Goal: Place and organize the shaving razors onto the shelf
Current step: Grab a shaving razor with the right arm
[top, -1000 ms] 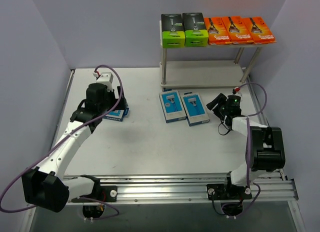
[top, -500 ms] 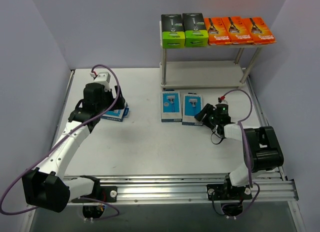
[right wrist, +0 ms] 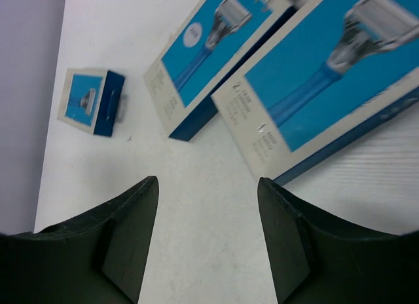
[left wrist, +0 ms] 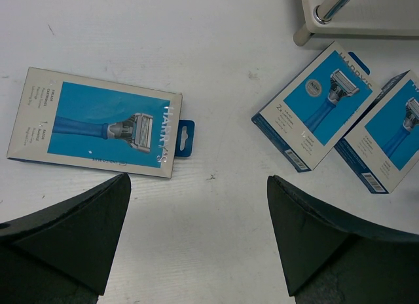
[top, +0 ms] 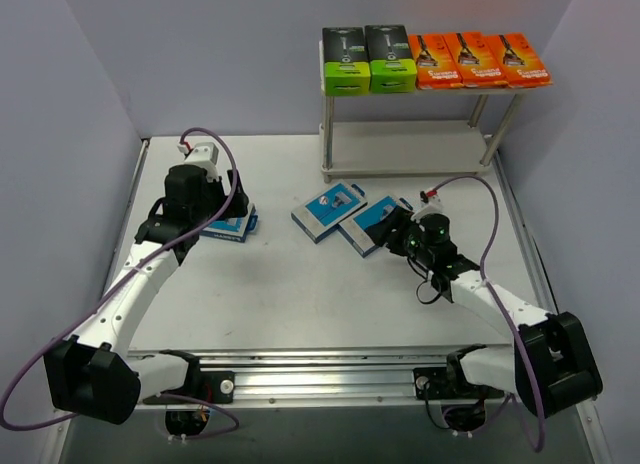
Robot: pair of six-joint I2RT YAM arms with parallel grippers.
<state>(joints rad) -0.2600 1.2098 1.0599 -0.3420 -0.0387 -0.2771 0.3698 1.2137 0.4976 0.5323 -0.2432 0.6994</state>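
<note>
Both claws gape wide, empty. The right claw (right wrist: 206,181) sits just beside two light blue razor packs (top: 329,210) mid-frame on the table (top: 300,284), likely lining one up. The left claw (left wrist: 198,178) hovers by a third blue pack (top: 232,227). Upper right, the shelf (top: 420,144) holds black-lime packs (top: 368,59) and orange packs (top: 478,61), colour-grouped.

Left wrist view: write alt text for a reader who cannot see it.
Three light blue razor packs lie on the white table: the left pack alone, the middle pack and right pack side by side near the shelf's corner post. The left gripper hangs open above bare table, holding nothing.
</note>
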